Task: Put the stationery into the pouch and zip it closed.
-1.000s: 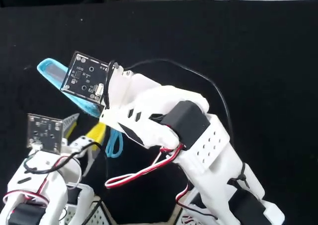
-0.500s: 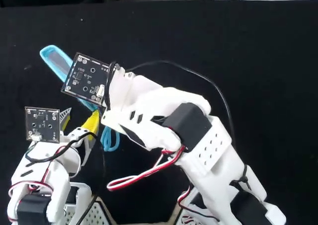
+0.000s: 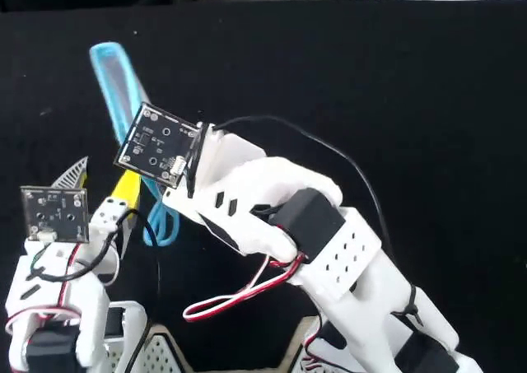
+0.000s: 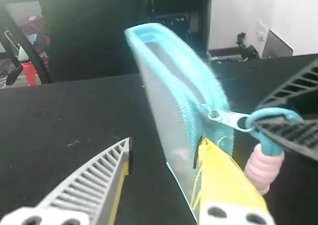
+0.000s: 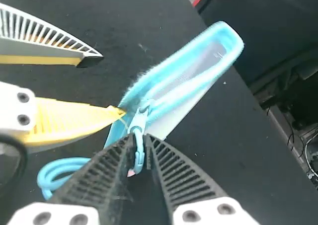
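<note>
We see the right gripper [image 5: 141, 141] with its two black ribbed fingers [image 5: 174, 180] pinched together on the blue zipper pull [image 5: 137, 154] of the pouch [image 5: 194, 68]. The light blue pouch, with a pale see-through side, runs away from the pull over the black table [image 5: 248, 150]. The left gripper [image 5: 110, 82] has its fingers spread wide: the yellow finger [image 5: 64, 123] touches the pouch's near end with its tip (just beside the pull), while the grey finger [image 5: 44, 38] stands well apart. A blue cord loop [image 5: 54, 178] lies beside the black fingers

The high view looks steeply down over the table [image 3: 412, 76]. Both wrist views look closely past their fingers [image 4: 84, 195] at one mesh pouch [image 4: 171, 101]
</note>
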Robot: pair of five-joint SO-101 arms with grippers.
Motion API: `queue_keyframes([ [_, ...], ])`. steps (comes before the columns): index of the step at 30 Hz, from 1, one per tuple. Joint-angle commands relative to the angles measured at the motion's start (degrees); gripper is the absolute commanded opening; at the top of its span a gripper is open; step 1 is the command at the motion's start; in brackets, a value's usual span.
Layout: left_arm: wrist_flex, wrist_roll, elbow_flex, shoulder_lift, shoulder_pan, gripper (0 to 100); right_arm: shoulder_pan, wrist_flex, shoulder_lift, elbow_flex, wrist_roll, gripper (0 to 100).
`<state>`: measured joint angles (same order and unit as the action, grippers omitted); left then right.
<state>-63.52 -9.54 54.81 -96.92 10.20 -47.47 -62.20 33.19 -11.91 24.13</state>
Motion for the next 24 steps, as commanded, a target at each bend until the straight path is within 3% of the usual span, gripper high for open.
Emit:
queue_keyframes([
  [1, 2.20, 0.70, 1.45, -0.26, 0.92, 22, 0.00, 3.43, 4.26, -1.45, -0.44, 1.1],
  [11, -9.41, 6.86, -4.35, -0.35, 0.40, 22, 0.00, 6.15, 5.41, -5.41, -0.44, 1.1],
  [15, -12.66, 6.86, -4.70, -0.35, -5.23, 22, 0.00, 6.15, 5.41, -5.49, -0.35, 1.1],
  [19, -12.13, 7.03, -4.44, -0.35, -11.03, 22, 0.00, 5.80, 5.41, -5.58, -0.26, 1.1],
  [24, -8.26, 6.68, -4.00, -0.35, -11.47, 22, 0.00, 5.71, 5.41, -5.67, -0.18, 1.1],
])
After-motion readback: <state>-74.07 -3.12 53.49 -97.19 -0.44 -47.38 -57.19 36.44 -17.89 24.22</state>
